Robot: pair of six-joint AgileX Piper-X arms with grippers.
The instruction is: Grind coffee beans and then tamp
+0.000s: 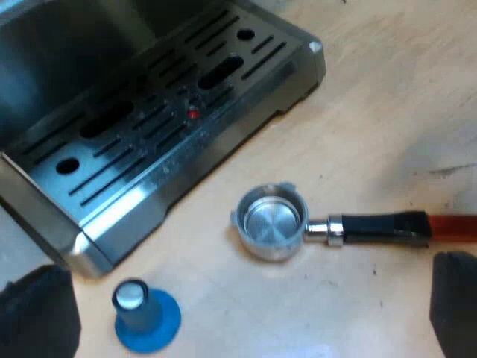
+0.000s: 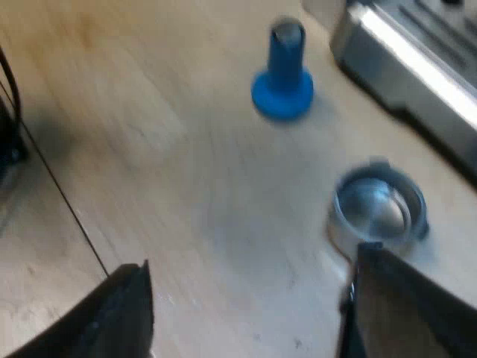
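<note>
While the metal holder (image 1: 272, 222) lies loose on the tabletop (image 1: 358, 97), both pairs of jaws stand spread

Its basket faces up, empty. The blue tamper (image 1: 141, 313) stands upright near it, by the espresso machine (image 1: 149, 119) tray's corner. Left gripper (image 1: 246, 306) and right gripper (image 2: 250, 306) hover over them, holding nothing.

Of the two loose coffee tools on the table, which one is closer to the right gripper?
The metal holder: its empty basket lies just by the right gripper, while the blue tamper stands upright farther off, near the espresso machine.
</note>
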